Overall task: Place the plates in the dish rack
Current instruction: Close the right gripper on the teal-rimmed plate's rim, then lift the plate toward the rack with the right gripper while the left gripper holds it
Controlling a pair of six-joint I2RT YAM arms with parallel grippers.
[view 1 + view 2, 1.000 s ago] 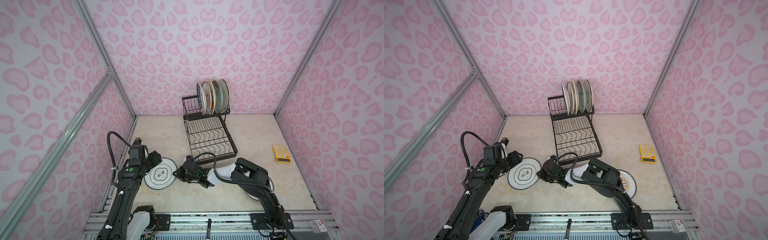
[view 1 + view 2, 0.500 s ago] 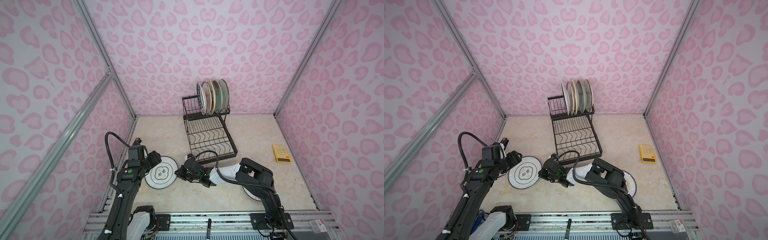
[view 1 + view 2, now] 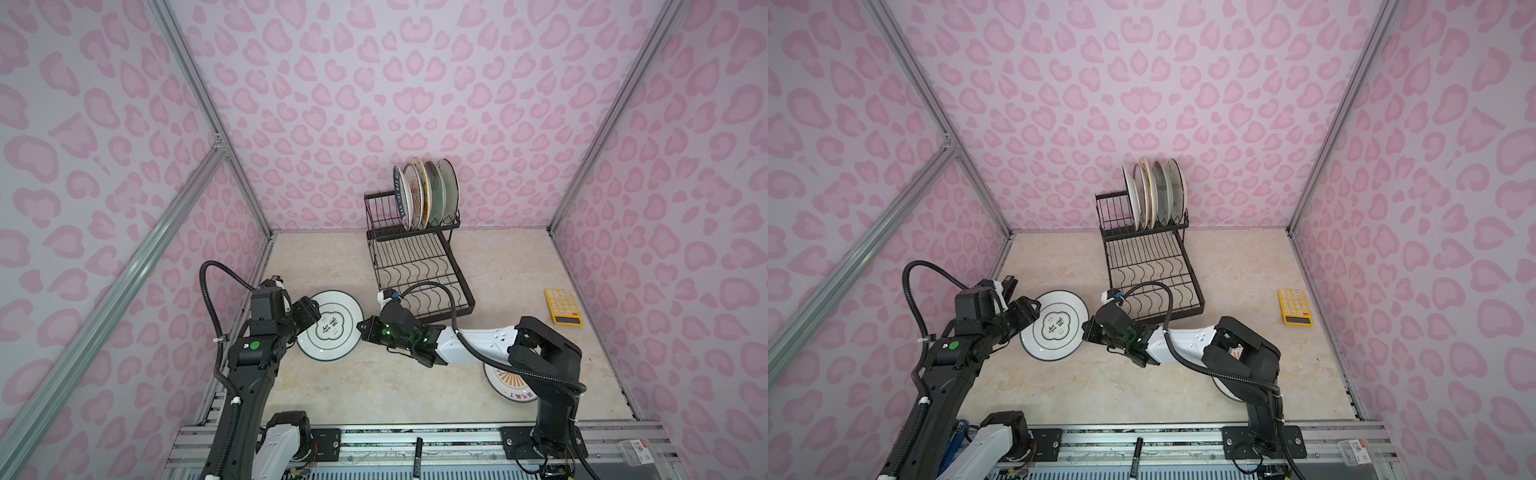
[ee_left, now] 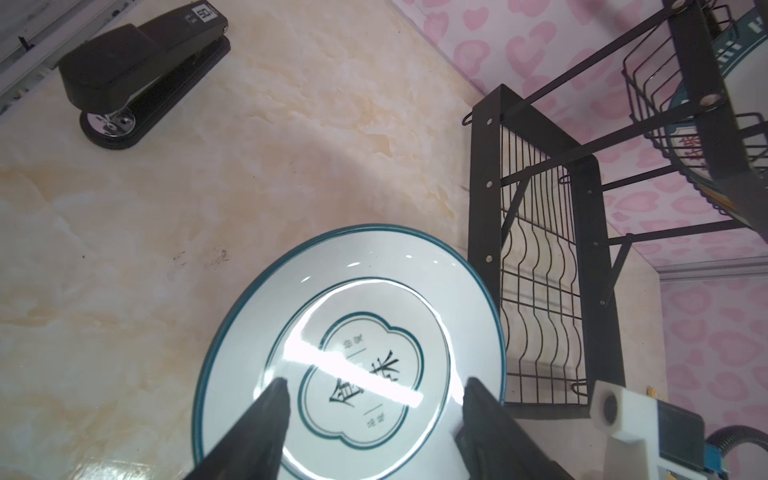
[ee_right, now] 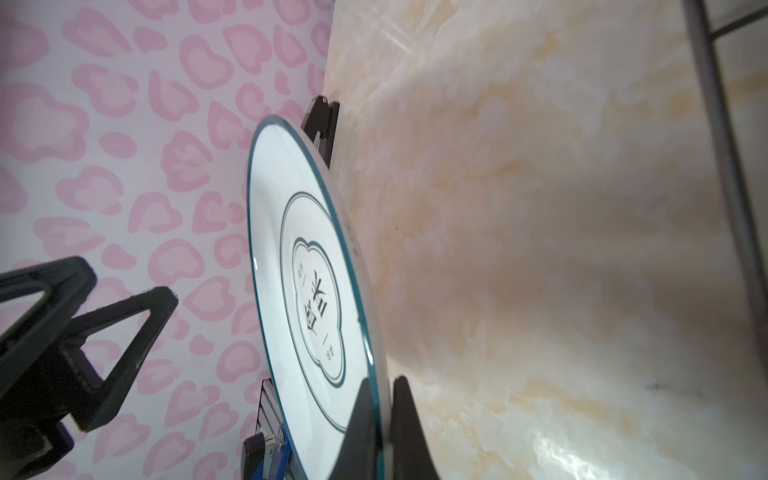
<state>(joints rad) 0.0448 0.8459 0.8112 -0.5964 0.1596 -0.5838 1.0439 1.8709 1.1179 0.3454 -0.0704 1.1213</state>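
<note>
Clamping the rim of the teal-edged plate [image 3: 332,328] on the side nearest the dish rack [image 3: 419,266], the right end effector [image 3: 366,329] sat between plate and rack, while the left end effector [image 3: 312,318] hovered with jaws apart over the opposite rim.

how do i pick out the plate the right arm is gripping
Find the black dish rack on the table. Off its near left corner is a plate held by the fingers of the right gripper. Unlike the orange-rayed plate nearby, it is white with a thin teal rim and teal flower outline.
</note>
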